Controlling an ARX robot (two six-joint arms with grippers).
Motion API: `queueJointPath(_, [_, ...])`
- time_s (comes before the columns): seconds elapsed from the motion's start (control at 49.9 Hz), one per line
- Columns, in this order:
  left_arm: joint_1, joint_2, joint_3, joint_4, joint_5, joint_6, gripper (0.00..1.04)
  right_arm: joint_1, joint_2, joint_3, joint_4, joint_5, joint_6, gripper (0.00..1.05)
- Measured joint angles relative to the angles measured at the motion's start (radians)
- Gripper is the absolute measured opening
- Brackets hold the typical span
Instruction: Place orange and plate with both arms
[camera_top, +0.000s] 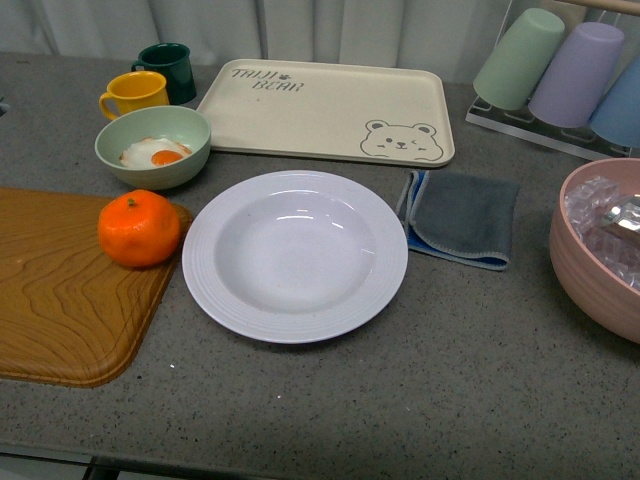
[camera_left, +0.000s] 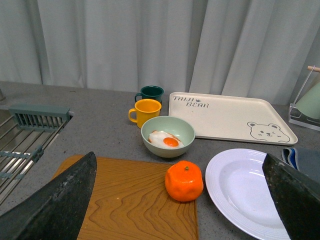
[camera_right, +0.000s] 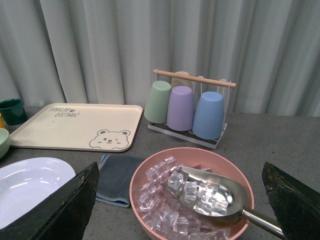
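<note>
Task stage, judged: nothing is placed yet. The left gripper is spread wide and empty, and neither arm shows in the front view. The orange rests on the far right corner of the wooden board, at 9 o'clock from the plate and just beside it, with a narrow gap in the left wrist view. The plate lies empty on the counter. The right gripper is also spread wide and holds nothing. Both grasps and both placements remain.

Materials: the board is glossy with wavy grain and rounded corners. The orange is a slightly flattened, dimpled sphere with a green stem spot. The plate is round, deep and glossy pale lavender-white, with a broad, concentrically ridged rim. The counter is speckled grey.
</note>
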Motion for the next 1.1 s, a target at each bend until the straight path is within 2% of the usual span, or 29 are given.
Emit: queueJointPath(1.102, [0.000, 0.000, 0.000, 0.000, 0.000, 0.000, 0.98, 0.000, 0.000, 0.000, 0.000, 0.000, 0.000, 0.95])
